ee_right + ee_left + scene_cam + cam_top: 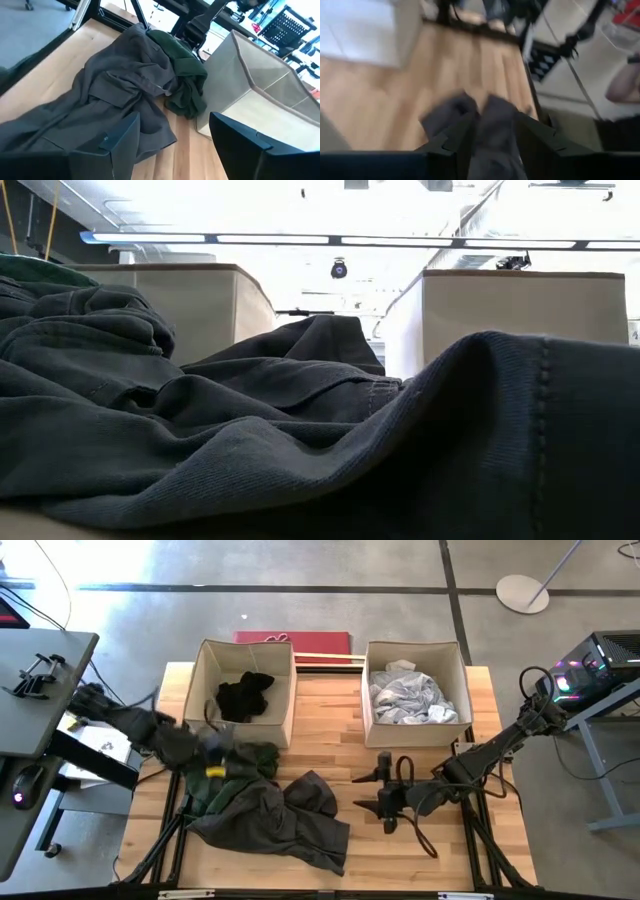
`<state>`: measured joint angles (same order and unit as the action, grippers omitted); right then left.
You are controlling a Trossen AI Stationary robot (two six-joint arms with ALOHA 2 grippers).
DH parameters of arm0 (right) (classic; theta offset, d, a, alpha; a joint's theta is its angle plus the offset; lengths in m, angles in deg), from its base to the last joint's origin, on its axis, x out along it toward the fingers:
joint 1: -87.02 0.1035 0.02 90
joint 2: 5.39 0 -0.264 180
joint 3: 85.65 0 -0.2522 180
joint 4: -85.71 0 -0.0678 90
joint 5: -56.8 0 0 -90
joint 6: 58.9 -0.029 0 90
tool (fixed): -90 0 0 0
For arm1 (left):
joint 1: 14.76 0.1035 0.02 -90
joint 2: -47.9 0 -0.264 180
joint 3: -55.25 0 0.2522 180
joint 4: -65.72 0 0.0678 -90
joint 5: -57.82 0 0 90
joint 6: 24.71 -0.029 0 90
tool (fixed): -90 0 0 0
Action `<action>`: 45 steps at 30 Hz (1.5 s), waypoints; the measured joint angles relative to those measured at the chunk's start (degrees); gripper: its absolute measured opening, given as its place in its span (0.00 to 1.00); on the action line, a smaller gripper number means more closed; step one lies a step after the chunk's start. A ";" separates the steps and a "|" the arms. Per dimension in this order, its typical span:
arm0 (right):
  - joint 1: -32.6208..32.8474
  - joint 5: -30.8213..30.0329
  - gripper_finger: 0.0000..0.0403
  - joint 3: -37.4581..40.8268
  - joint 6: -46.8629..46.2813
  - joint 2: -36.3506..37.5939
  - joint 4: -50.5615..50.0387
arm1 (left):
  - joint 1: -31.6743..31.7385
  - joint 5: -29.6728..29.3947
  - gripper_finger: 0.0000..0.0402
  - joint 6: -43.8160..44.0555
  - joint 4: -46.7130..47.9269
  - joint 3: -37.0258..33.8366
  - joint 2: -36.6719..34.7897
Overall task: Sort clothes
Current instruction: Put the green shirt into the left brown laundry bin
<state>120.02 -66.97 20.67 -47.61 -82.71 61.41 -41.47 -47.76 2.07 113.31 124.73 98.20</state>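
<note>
Two beige boxes (283,705) are parked behind the charcoal garment (275,820), black piece (245,695) inside one. Nothing is pinched by the left gripper (215,745); the right gripper (385,800) is partly open.

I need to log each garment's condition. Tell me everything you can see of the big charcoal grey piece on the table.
The charcoal grey garment is heavy, finely ribbed cloth with stitched seams and a flap. It lies crumpled and spread on the wooden table in front of the left box, not in it. A dark green garment rests against its far edge. The left claw pinches no grey cloth; the right claw is open beside it.
</note>
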 joint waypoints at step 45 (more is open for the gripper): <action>0.02 -0.10 0.56 0.00 -11.36 -1.42 -5.78 | -9.76 -5.76 0.67 58.88 14.35 -25.52 11.63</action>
<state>120.04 -67.07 20.67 -58.97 -84.12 55.63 -51.22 -53.53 60.95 127.66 99.21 109.82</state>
